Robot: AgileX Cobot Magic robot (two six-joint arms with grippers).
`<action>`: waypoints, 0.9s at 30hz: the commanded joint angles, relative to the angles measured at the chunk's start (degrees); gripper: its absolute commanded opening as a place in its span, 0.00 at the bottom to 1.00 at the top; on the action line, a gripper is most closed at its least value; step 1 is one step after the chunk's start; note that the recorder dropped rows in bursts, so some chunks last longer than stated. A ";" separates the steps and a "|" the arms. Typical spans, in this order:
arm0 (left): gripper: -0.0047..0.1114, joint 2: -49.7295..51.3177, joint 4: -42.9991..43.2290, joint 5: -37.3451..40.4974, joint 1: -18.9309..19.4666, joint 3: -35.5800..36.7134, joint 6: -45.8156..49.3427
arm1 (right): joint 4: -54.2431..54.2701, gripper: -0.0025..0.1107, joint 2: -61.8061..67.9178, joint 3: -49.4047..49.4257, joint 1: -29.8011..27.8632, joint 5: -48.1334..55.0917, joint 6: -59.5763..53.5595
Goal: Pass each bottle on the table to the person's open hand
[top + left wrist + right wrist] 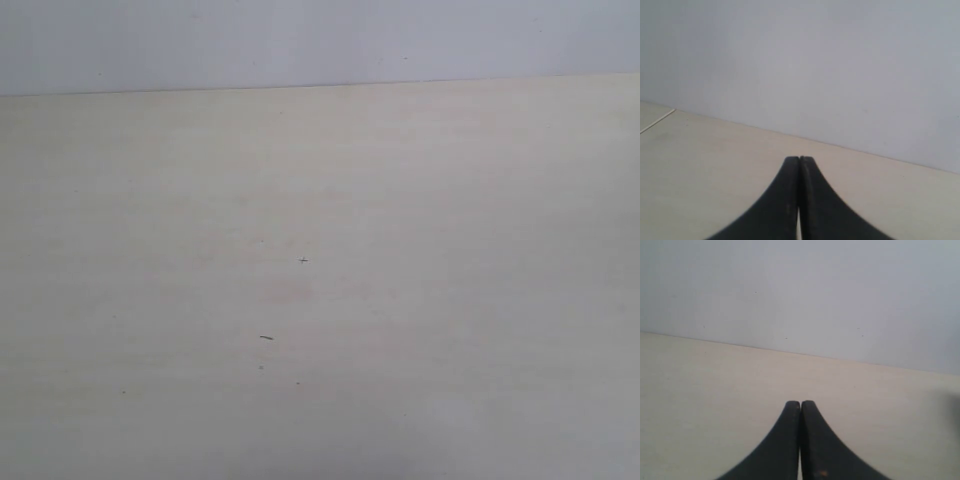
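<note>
In the exterior view I saw only the table [400,300], pale beige wood grain filling most of the frame and meeting a plain grey-white wall [300,40] along its far edge. A tiny cross-shaped mark [303,260] sat near the middle, and a short dark dash [266,337] lay nearer and slightly left of it. Neither arm showed there.

The left wrist view gave me what that one did not: the left gripper [799,159], its black fingers pressed together at the tips with nothing between them, well above the bare surface and pointing at the wall. A thin seam [657,121] crossed the tabletop off to one side.

The right wrist view showed the right gripper [800,403] likewise closed on nothing, with a small orange fleck [823,473] on one finger.

I could not tell from any view where the bottles or the person's open hand were.
</note>
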 commanded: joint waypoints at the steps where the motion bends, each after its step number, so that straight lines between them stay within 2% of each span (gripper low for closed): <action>1: 0.04 -3.16 -0.71 -3.28 0.15 2.97 0.31 | -0.06 0.02 -0.22 0.30 -0.32 -0.67 -0.08; 7: 0.04 -11.07 -0.71 -4.82 0.15 7.11 0.54 | -0.06 0.02 -0.22 0.30 -0.32 -0.67 -0.08; 14: 0.04 -11.53 -0.52 2.39 0.15 7.11 0.60 | -0.06 0.02 -0.22 0.30 -0.32 -1.94 -0.08; 27: 0.04 -11.53 -0.52 20.44 0.15 7.11 0.60 | -0.06 0.02 -0.22 0.30 -0.32 -1.94 -0.08</action>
